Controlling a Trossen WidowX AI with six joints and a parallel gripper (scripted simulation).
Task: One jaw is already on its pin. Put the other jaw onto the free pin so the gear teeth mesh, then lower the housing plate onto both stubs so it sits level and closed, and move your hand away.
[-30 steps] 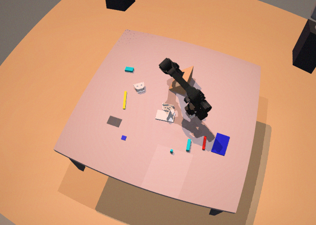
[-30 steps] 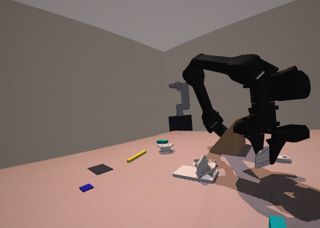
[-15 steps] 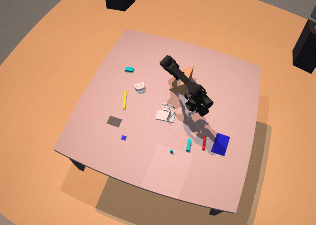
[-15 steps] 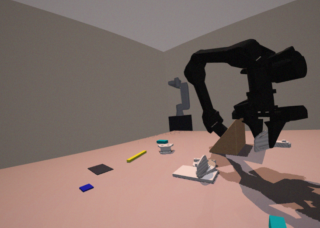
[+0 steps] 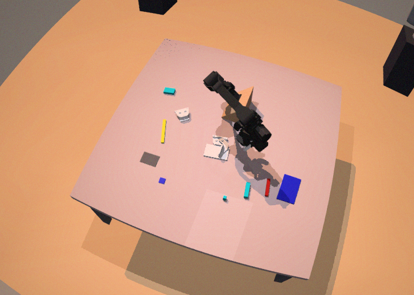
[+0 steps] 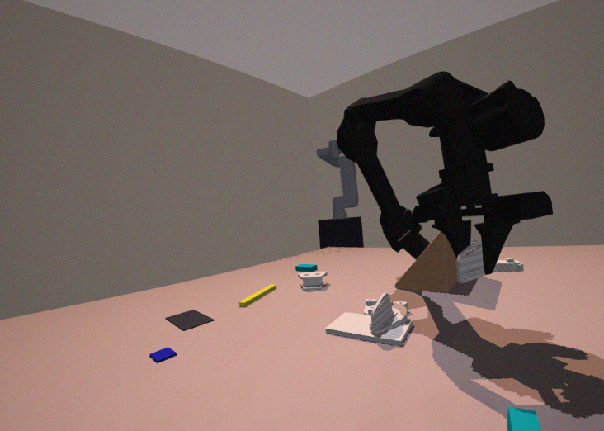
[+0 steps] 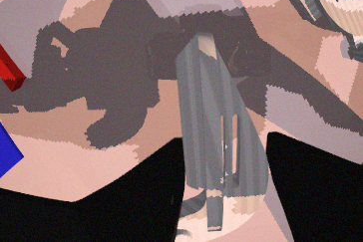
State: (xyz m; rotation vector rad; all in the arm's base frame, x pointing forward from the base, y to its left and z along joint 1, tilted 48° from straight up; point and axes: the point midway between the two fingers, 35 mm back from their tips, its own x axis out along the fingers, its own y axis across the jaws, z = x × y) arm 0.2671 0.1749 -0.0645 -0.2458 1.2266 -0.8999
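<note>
My gripper (image 6: 474, 263) (image 7: 225, 145) is shut on the loose grey-white jaw (image 6: 469, 266) (image 7: 211, 114). It holds the jaw above the table, right of the base and beside the wedge. The jaw's toothed end shows right of the fingers in the exterior view. The white base (image 5: 211, 150) (image 6: 352, 324) lies flat near the table's middle, with the other jaw (image 6: 382, 314) on it. The free pin cannot be made out clearly. The white housing plate (image 5: 182, 112) (image 6: 312, 277), with two holes, stands apart toward the back left. In the top view the arm mostly hides the held jaw.
A tan wedge (image 5: 246, 98) (image 6: 431, 267) stands close behind the gripper. A yellow bar (image 5: 163, 131) (image 6: 257, 295) and a dark square (image 5: 149, 159) (image 6: 189, 319) lie left. A red bar (image 5: 267, 187) and a blue plate (image 5: 290, 186) lie toward the front right.
</note>
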